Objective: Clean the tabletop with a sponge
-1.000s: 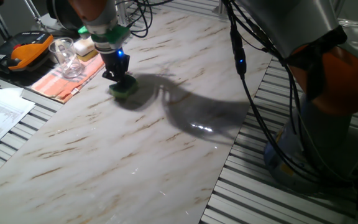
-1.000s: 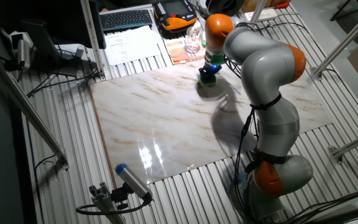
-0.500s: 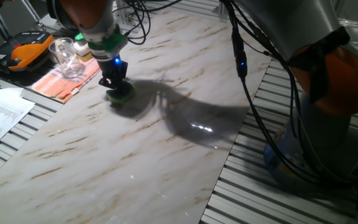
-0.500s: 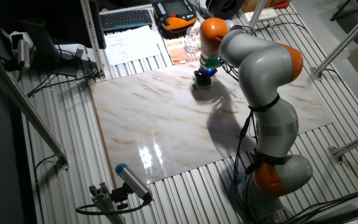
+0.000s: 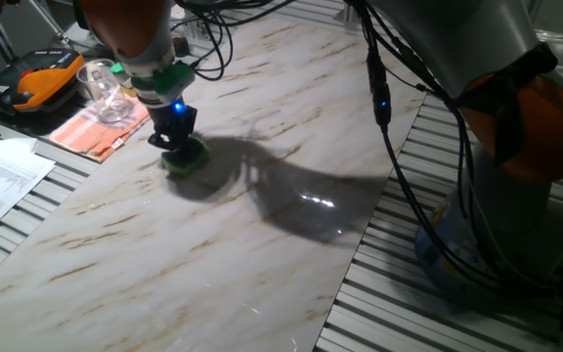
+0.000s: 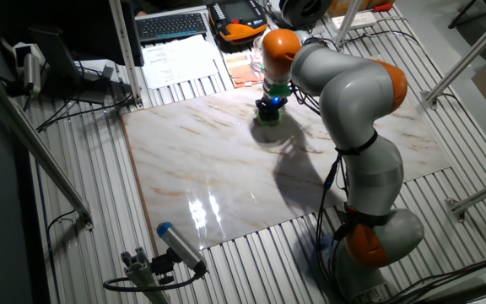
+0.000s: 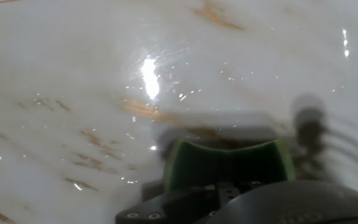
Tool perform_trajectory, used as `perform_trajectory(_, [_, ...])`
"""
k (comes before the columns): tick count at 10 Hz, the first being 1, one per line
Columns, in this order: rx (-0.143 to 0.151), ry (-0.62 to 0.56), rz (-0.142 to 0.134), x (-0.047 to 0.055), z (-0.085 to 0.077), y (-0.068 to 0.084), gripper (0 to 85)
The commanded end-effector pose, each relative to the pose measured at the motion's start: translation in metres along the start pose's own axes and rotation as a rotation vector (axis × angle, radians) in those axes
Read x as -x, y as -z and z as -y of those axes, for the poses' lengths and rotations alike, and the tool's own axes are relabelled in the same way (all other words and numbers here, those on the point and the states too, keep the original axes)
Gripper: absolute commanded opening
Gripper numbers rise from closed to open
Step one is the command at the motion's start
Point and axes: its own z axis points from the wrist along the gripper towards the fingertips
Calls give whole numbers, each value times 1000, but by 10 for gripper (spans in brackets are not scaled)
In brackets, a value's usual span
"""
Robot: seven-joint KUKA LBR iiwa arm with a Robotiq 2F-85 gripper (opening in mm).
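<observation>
- While the gripper (image 5: 177, 140) clamps the green sponge (image 5: 185, 159) between its fingers, the sponge sits pressed flat on the marble tabletop (image 5: 262, 244).
- Seen from one fixed view, sponge and gripper stand toward ten o'clock on the slab, near its edge.
- Just beyond that edge, at about ten o'clock from the sponge, an orange striped cloth (image 5: 91, 128) lies on the grey slatted surface (image 5: 428, 313) with a clear glass (image 5: 104, 86) on it.
- From the hand view, the sponge (image 7: 229, 163) fills the lower middle, its waist pinched, over glossy veined marble (image 7: 73, 81).
- From the other fixed view, the sponge (image 6: 267, 116) sits at twelve o'clock on the slab (image 6: 226, 169), with a keyboard (image 6: 173, 24) well behind.
</observation>
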Motion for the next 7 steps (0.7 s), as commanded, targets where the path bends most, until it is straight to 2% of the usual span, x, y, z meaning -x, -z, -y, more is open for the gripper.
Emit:
perform_trajectory(1, [6,-4,-1,0,-2,0,0])
perform_trajectory(3, [20,-4,3,1,-5,-2,0])
perform_trajectory(7, [27,-10,14,16,-6,-10,0])
